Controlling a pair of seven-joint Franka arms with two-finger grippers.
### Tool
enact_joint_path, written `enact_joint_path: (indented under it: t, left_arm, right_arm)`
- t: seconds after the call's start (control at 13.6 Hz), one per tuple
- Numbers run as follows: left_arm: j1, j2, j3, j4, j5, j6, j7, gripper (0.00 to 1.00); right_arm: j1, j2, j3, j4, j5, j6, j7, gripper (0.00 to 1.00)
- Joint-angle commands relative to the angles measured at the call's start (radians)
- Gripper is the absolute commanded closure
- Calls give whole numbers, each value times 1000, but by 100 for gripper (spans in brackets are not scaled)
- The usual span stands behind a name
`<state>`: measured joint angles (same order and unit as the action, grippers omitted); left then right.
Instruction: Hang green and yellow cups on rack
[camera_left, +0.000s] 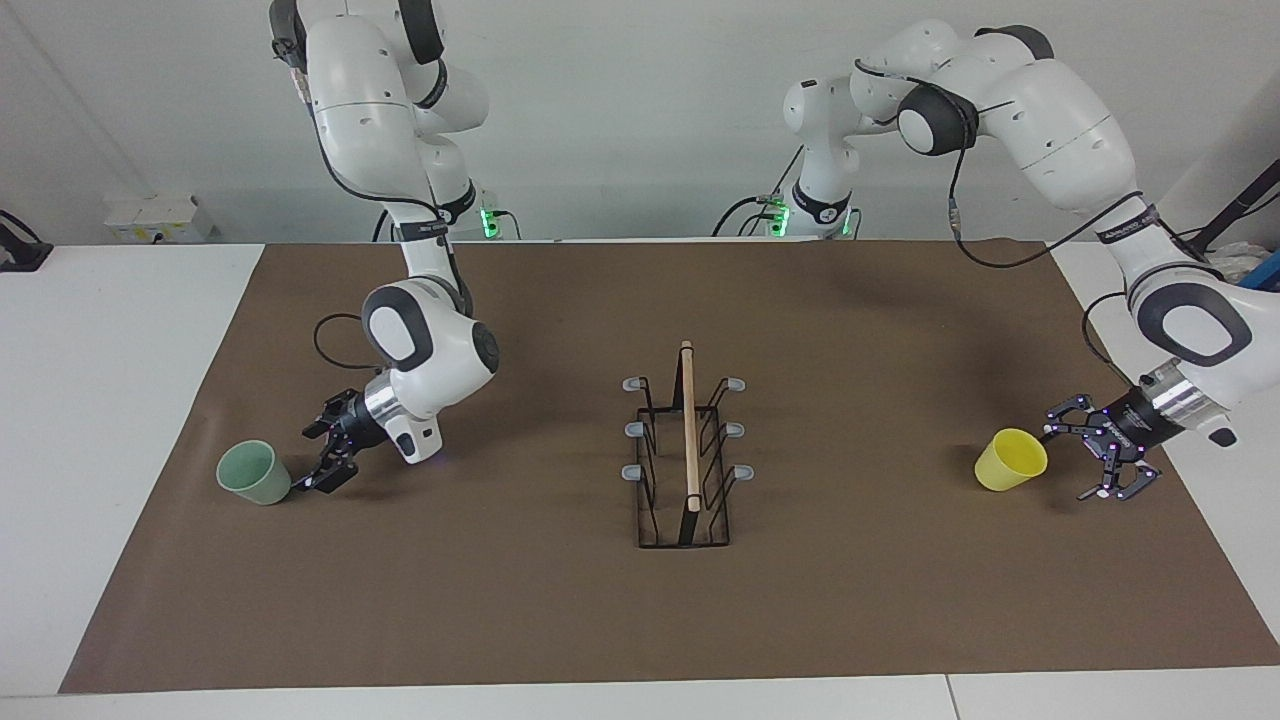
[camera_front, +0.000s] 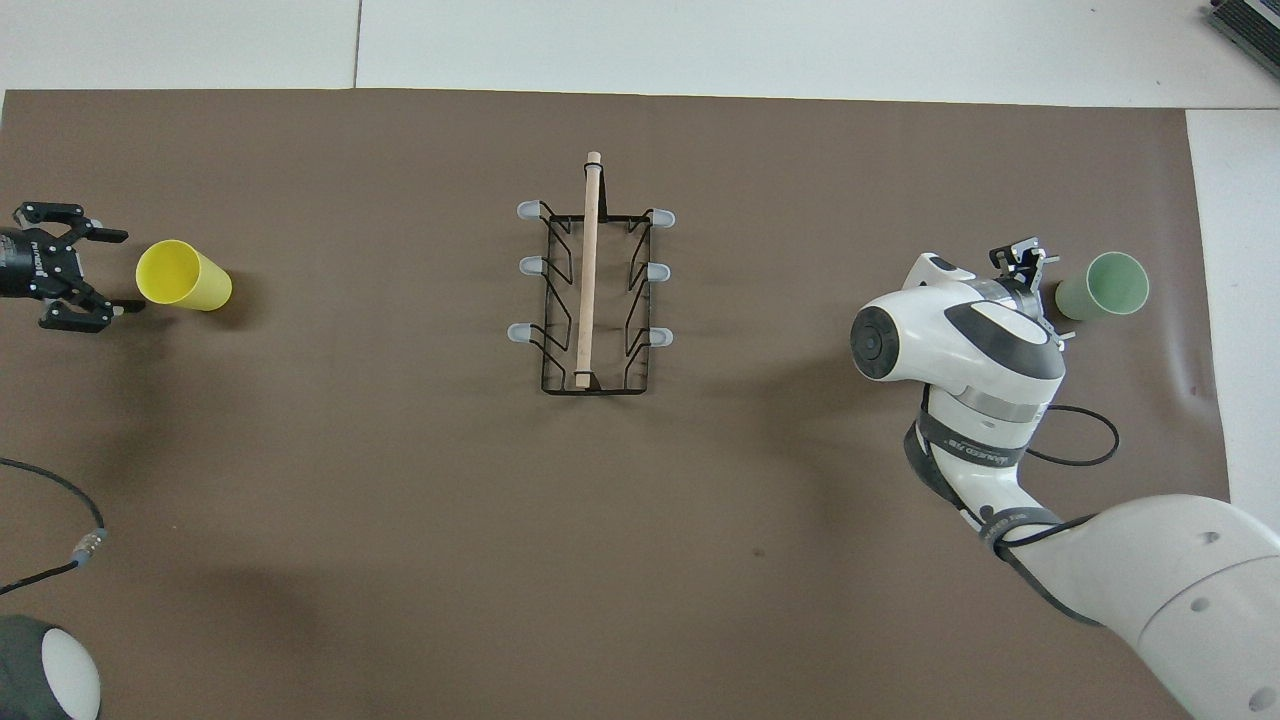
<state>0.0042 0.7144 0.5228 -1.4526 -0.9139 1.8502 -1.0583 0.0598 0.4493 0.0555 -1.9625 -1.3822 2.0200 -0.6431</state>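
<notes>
On the brown mat covering the bench (camera_left: 120, 330), the narrow black wire rack with a light wooden rod handle and grey-tipped pegs (camera_left: 686, 450) sat mid-mat, all pegs bare. Pale mint green tapered plastic cup (camera_left: 255, 472) stood upright toward the right arm's end; bright yellow tapered plastic cup (camera_left: 1010, 460) stood upright toward the left arm's end. Both were well apart from the rack.

Right hand (camera_left: 328, 458) was low, just beside the green cup on its rack side, fingers spread apart, nothing held. Left hand (camera_left: 1100, 460) was low, just beside the yellow cup on the side away from the rack, fingers also apart and empty.

Step looked like the side approach to each cup. To do it well: slide in level so the open fingers straddle the cup wall without nudging it, then close mid-height, since a tapered tumbler could squirt upward if pinched low.

Facing view showed hand height and the gap to each cup. Overhead view had the right wrist covering most of the right hand (camera_front: 1022, 262), but gave the left hand (camera_front: 95, 272) lined up with the yellow cup (camera_front: 183, 275), plus the spacing of the pegs
</notes>
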Motion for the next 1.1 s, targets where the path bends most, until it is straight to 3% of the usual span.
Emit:
enact_joint_path:
  t: [0.0,0.29,0.59,0.73,1.03]
  left_arm:
    - [-23,-85,20,-156,-84,23,-6,0]
    - [-38,-147,22,-310,-215,40,56,0]
    - [-59,-170,16,-411,-409,164,72,0]
    - [-102,-173,9,-442,-486,228,73,0]
    - [-110,-174,6,-447,-568,227,73,0]
  right_arm:
    - [-47,-26,9,-81,-115,66,62,0]
    - [-72,-27,9,-92,-225,112,62,0]
    - [-113,-23,9,-92,-357,170,65,0]
    - [-121,-23,9,-92,-363,172,92,0]
    - [-135,-26,9,-116,-363,174,134,0]
